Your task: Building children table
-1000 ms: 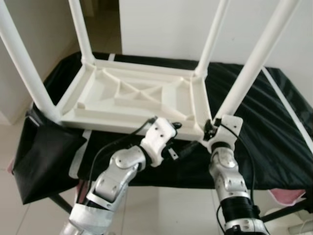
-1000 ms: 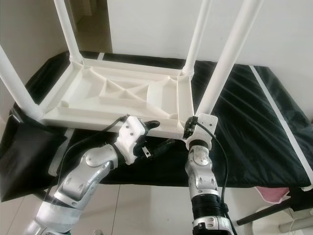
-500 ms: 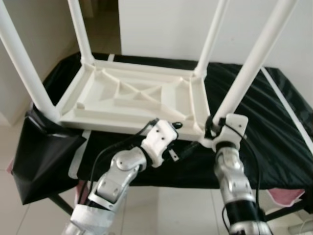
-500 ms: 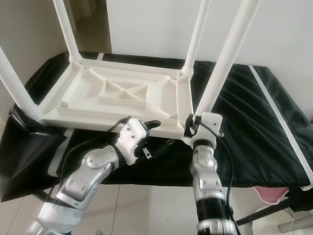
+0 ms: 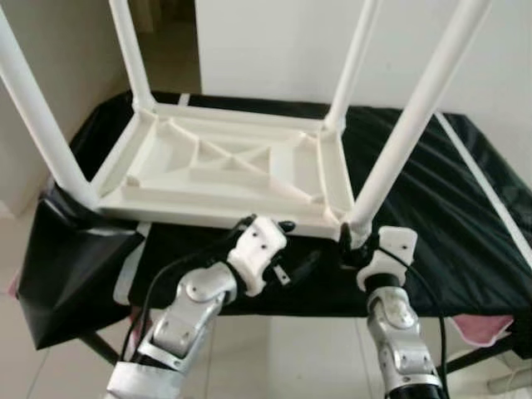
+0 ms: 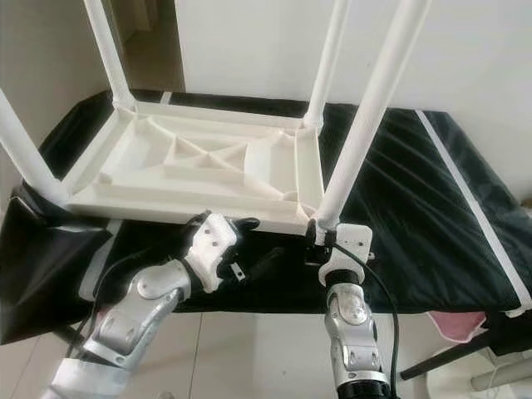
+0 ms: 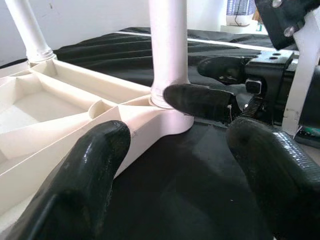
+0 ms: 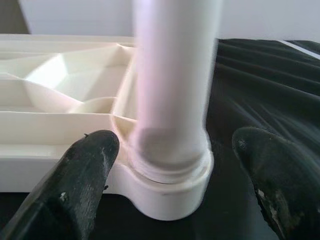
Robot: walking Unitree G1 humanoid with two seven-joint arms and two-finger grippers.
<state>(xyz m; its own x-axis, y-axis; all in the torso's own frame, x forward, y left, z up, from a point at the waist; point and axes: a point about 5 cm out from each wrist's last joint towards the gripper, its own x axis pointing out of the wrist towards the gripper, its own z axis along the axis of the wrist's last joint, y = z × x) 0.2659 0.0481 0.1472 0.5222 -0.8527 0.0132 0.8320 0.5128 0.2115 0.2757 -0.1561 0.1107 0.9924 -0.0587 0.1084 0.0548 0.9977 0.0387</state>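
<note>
A white plastic children's table [image 5: 224,166] lies upside down on a black-covered bench [image 5: 465,216], its legs pointing up. My right gripper [image 5: 353,241] is open at the base of the near right leg [image 5: 407,125], one finger on each side of the socket, with gaps to the leg [image 8: 172,75]. Just left of that corner, my left gripper [image 5: 298,243] is open at the tabletop's front edge, holding nothing. In the left wrist view, the leg [image 7: 168,50] and a right-gripper finger [image 7: 200,100] stand ahead of my left gripper [image 7: 172,185].
The black cloth hangs off the bench's left end [image 5: 66,266]. A pink item [image 5: 490,328] lies low on the right. A white wall [image 5: 274,41] stands close behind the bench, with a doorway at the far left. Pale floor tiles [image 5: 274,366] lie below me.
My right wrist has moved nearer to me, so its fingers now sit at the leg's socket. The left arm has sunk back slightly. The table stays put.
</note>
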